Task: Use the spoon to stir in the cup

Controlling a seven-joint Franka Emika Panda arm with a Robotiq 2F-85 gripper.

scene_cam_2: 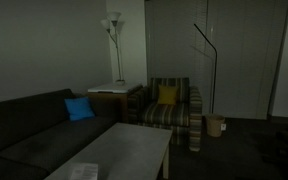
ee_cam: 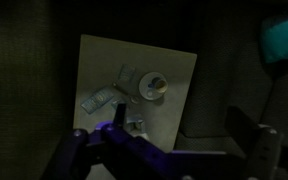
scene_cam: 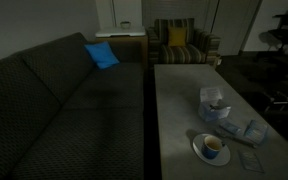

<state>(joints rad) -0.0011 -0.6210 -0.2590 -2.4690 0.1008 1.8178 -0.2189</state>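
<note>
The small dark blue cup (scene_cam: 213, 146) stands on a white saucer (scene_cam: 200, 152) near the front of the grey coffee table (scene_cam: 179, 100). From high above, the wrist view shows the cup (ee_cam: 157, 85), yellowish inside, on its saucer (ee_cam: 144, 92). The room is dim and I cannot make out the spoon. My gripper (ee_cam: 181, 135) hangs open far above the table's edge and the sofa, with nothing between its fingers. It does not show in either exterior view.
A pale blue boxy item (scene_cam: 215, 102) and other small items (scene_cam: 246, 130) lie near the saucer. A dark sofa (scene_cam: 54, 100) with a blue cushion (scene_cam: 101, 55) runs alongside the table. A striped armchair (scene_cam_2: 174, 105) and a floor lamp (scene_cam_2: 113, 50) stand beyond.
</note>
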